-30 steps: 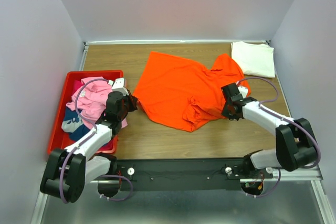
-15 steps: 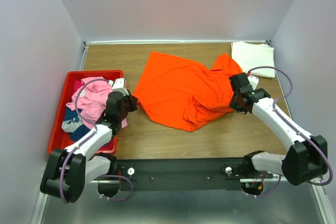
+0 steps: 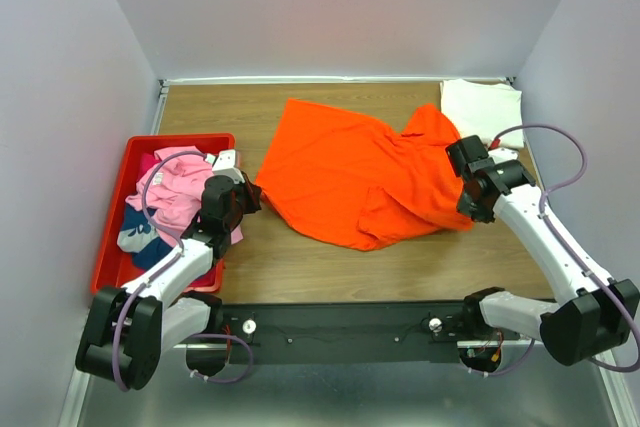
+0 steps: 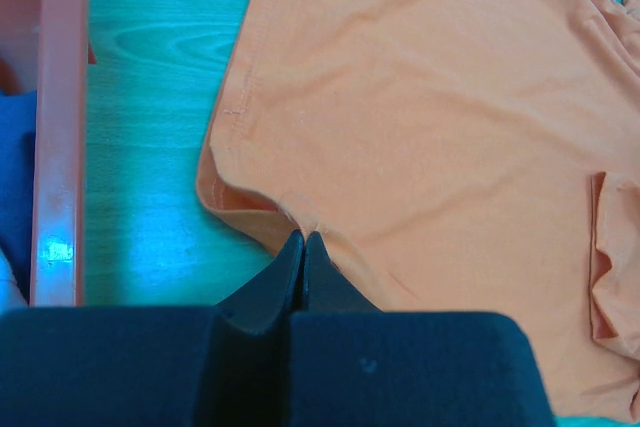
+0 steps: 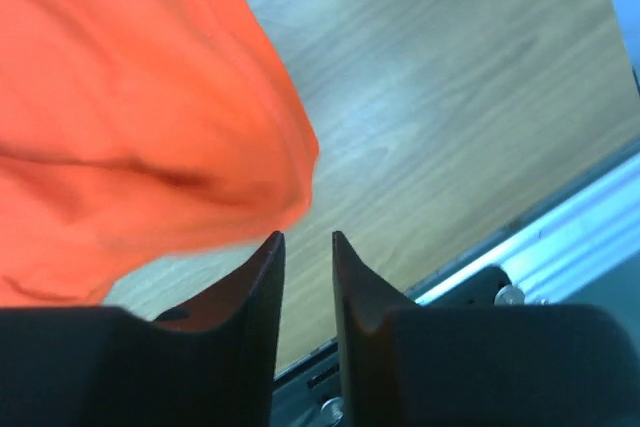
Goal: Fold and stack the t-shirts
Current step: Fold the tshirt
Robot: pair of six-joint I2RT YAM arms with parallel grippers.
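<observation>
Seeing the orange t-shirt [image 3: 350, 172] spread rumpled across the middle of my overhead frame, with its lower right part bunched. My left gripper [image 4: 303, 239] is clenched on its puckered hem at centre-left. The right gripper [image 5: 308, 237] sits narrowly parted and empty at the cloth's right edge.

Bright orange cloth t-shirt [image 3: 340, 172]: was soft, matt and rumpled, with a stitched hem.
Cream-white folded cloth t-shirt [image 3: 483, 112]: was matt and smooth.
Red rectangular plastic bin [image 3: 180, 140]: had a glossy rim that caught the light.
Brown wooden table [image 3: 330, 267]: showed smooth, low-sheen grain.
Grey metal sheet [image 3: 350, 387]: looked dull and brushed.
</observation>
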